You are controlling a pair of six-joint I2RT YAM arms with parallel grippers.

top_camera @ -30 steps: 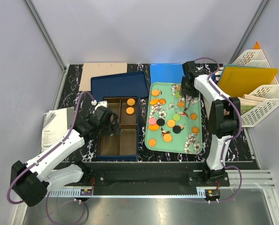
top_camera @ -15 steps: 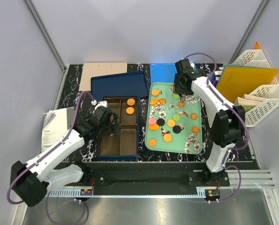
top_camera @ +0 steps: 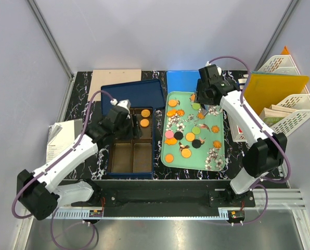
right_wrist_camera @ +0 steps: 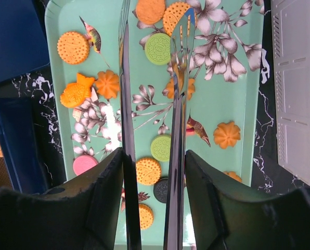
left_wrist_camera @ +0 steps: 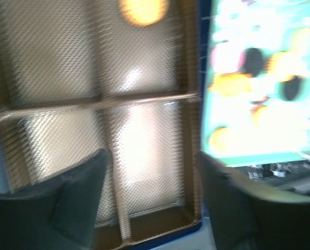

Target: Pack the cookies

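Note:
Cookies (top_camera: 186,153) lie scattered on the mint-green tray (top_camera: 217,164): orange (right_wrist_camera: 73,47), green (right_wrist_camera: 158,48), pink (right_wrist_camera: 85,164) and black (right_wrist_camera: 160,190) ones. Two orange cookies (top_camera: 145,117) lie in the far right compartment of the brown divided insert (top_camera: 133,156) in the blue box. My right gripper (top_camera: 204,96) (right_wrist_camera: 154,161) hangs over the tray's far end, shut on metal tongs (right_wrist_camera: 178,104). The tongs' arms stand apart and I see no cookie between them. My left gripper (top_camera: 125,115) (left_wrist_camera: 152,161) is open above the insert (left_wrist_camera: 144,130), holding nothing. Several orange cookies show blurred in the left wrist view.
The blue lid (top_camera: 133,94) lies behind the box, next to a tan board (top_camera: 115,83) and a blue sheet (top_camera: 183,80). A white file rack (top_camera: 290,112) with a yellow folder (top_camera: 273,87) stands to the right of the tray. Papers (top_camera: 59,140) lie at the left.
My left gripper has moved toward the far end of the box. The right arm has swung its elbow out to the right, while its gripper stays over the tray's far end.

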